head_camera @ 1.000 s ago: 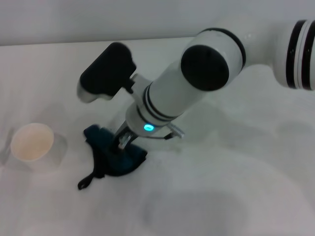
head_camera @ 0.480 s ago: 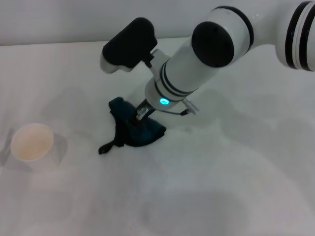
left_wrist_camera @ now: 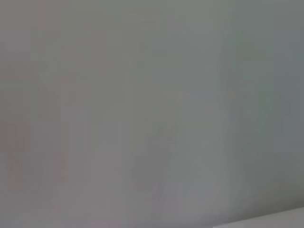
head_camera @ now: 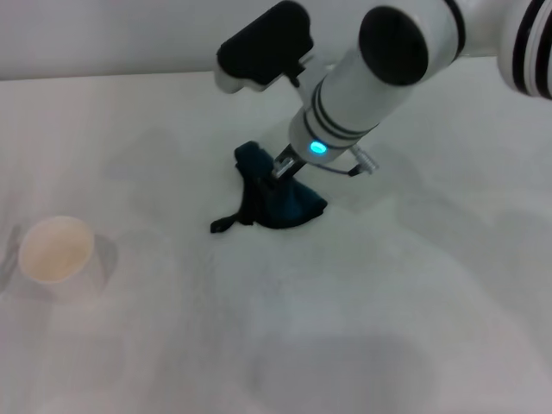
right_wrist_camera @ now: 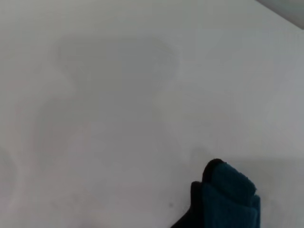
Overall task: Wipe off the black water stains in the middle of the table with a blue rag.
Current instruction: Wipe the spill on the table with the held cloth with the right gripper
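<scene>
One blue rag [head_camera: 280, 200] is pressed onto the table [head_camera: 388, 328] near its middle, its black strap [head_camera: 228, 222] trailing toward the robot's left. It is pinned under the right gripper [head_camera: 283, 166], whose fingers are clamped on the cloth. A paper cup [head_camera: 57, 251] is seen well apart at the left.

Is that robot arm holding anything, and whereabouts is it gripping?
The right gripper pinches the blue rag near its upper bunched part, pressing it onto the table.
</scene>
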